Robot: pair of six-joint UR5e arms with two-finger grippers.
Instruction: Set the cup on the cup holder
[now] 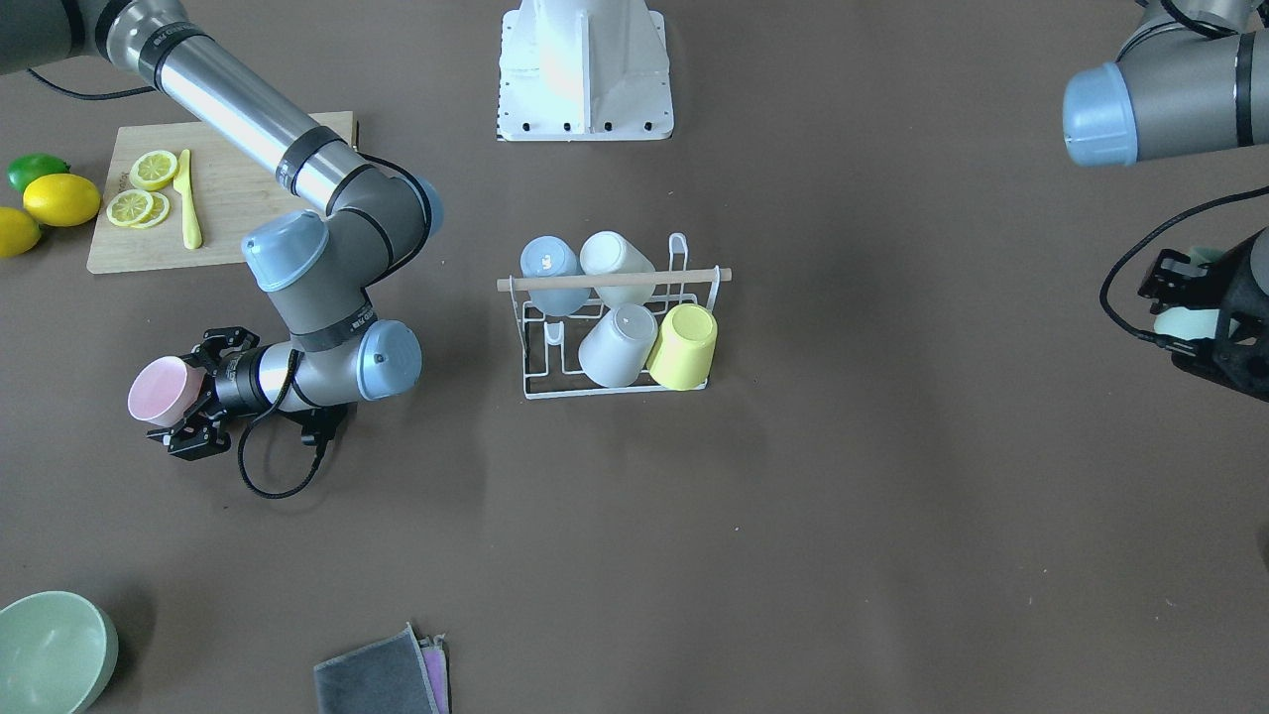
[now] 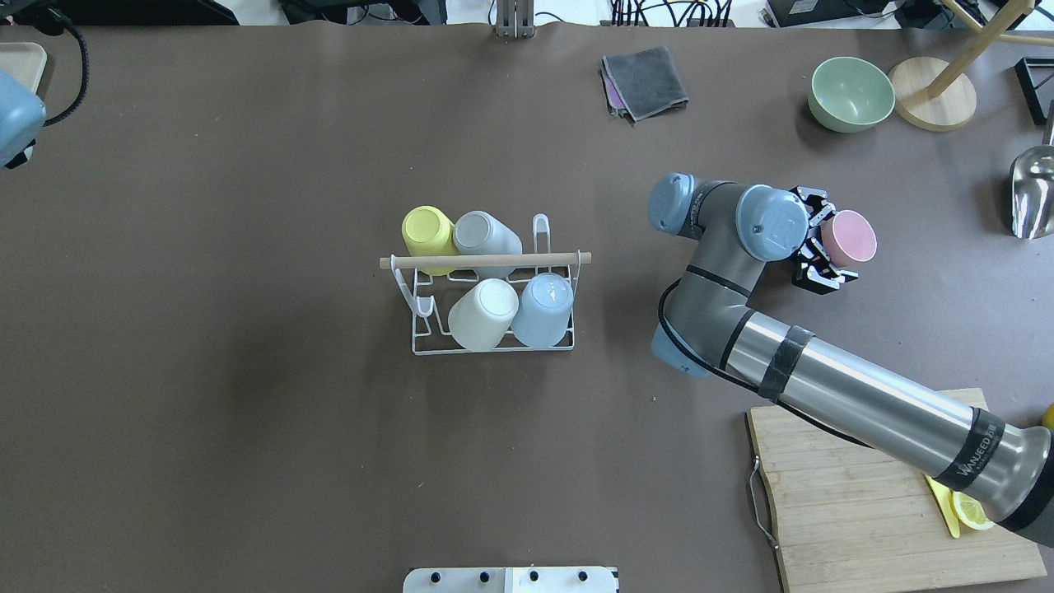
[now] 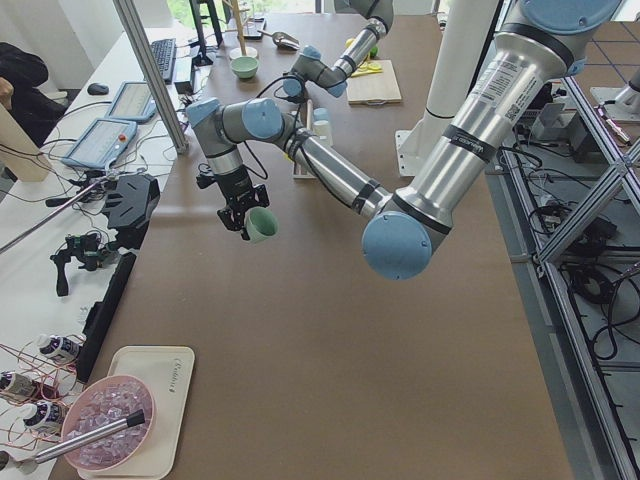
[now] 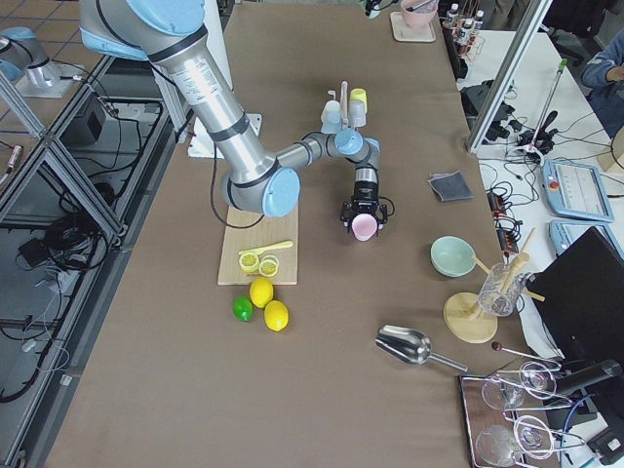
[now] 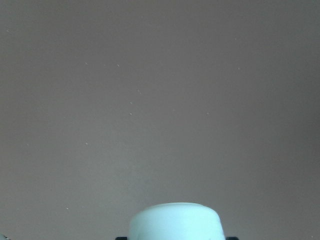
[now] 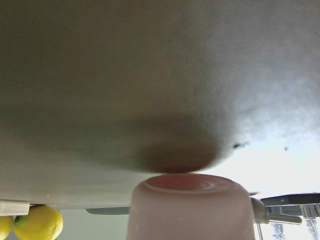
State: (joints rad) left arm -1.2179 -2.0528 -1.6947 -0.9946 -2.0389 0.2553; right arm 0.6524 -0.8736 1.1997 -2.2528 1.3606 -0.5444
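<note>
The cup holder (image 2: 494,347), a white wire rack with a wooden rod (image 2: 486,261) across its top, stands mid-table and carries a yellow, a grey, a cream and a blue cup. It also shows in the front view (image 1: 615,389). My right gripper (image 2: 827,243) is closing on a pink cup (image 2: 851,237), well to the rack's right; the front view shows both, the gripper (image 1: 188,395) and the cup (image 1: 159,390). My left gripper (image 1: 1180,309) is shut on a pale mint cup (image 1: 1190,322) far to the rack's other side, held above the table (image 3: 262,224).
A cutting board (image 1: 228,198) with lemon slices and a yellow knife, lemons (image 1: 61,198) and a lime lie behind the right arm. A green bowl (image 2: 851,93), a folded grey cloth (image 2: 645,81), a wooden stand (image 2: 933,103) and a metal scoop (image 2: 1033,193) sit at the far right.
</note>
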